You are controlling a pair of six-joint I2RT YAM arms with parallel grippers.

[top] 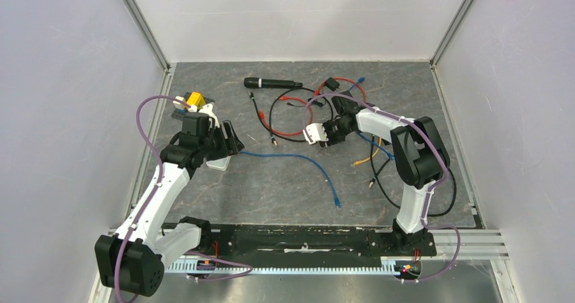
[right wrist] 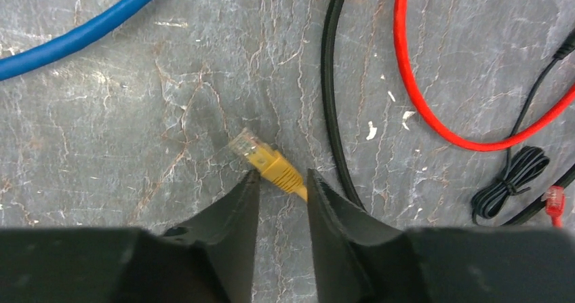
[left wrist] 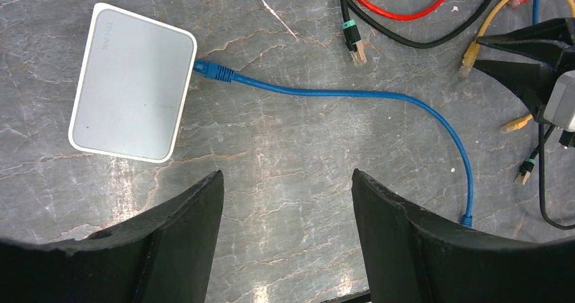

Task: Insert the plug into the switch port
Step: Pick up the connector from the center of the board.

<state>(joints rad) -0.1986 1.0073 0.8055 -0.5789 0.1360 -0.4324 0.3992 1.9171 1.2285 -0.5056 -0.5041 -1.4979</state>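
The switch (left wrist: 129, 86) is a flat pale box lying at the left of the table, partly under my left arm in the top view (top: 218, 162). A blue plug (left wrist: 213, 71) sits in a switch port on its right edge, and its cable (left wrist: 380, 94) trails off to the right. My left gripper (left wrist: 286, 174) hangs open over bare table just below the box. A yellow plug (right wrist: 268, 162) lies on the table between the tips of my right gripper (right wrist: 283, 173). Both fingers straddle the plug's boot, and its clear tip pokes out ahead of them.
Red (right wrist: 413, 86), black (right wrist: 331, 79) and blue (right wrist: 81, 28) cables lie tangled around the right gripper. Another black-and-green plug (left wrist: 354, 42) rests at mid table. A black microphone (top: 271, 83) lies at the back. A yellow-and-white object (top: 191, 101) sits at the back left.
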